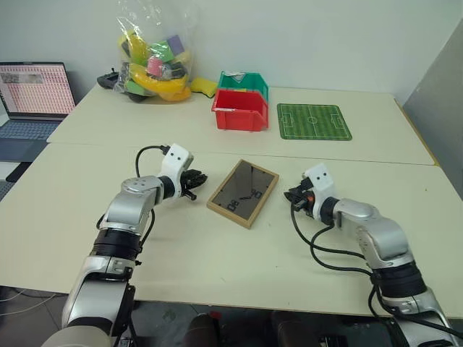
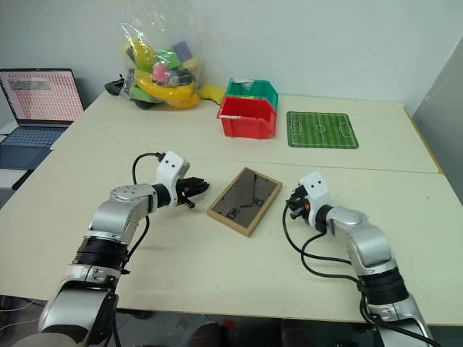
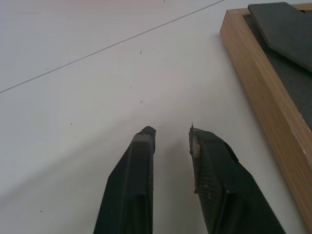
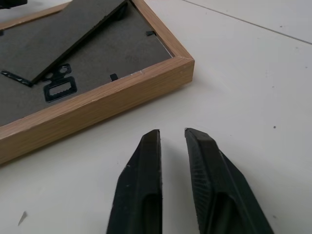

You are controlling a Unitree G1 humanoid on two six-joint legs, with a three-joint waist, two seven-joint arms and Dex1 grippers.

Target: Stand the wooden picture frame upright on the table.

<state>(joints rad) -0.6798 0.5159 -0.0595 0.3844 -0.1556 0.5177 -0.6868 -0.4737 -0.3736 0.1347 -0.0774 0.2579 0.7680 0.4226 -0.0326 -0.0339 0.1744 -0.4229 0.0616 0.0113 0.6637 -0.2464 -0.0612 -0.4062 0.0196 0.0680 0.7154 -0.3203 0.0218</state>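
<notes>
The wooden picture frame (image 1: pixel 243 193) lies flat on the table (image 1: pixel 217 260), dark backing and folded stand facing up. My left gripper (image 1: pixel 195 181) hovers low just left of the frame, pointing at its long edge (image 3: pixel 263 87) without touching it. Its fingers (image 3: pixel 139 161) stand almost together with nothing between them. My right gripper (image 1: pixel 293 195) sits close to the frame's right side, by a corner (image 4: pixel 180 66). Its fingers (image 4: pixel 146 161) are nearly closed on nothing, a short gap away from the wood.
Behind the seam (image 1: pixel 362 160) stand a red bin (image 1: pixel 239 110), a green bin (image 1: pixel 246 82) and a green football-pitch mat (image 1: pixel 314 121). A plastic bag of toys (image 1: pixel 155 54) sits at the back left. A laptop (image 1: pixel 32 97) is on a side desk at far left.
</notes>
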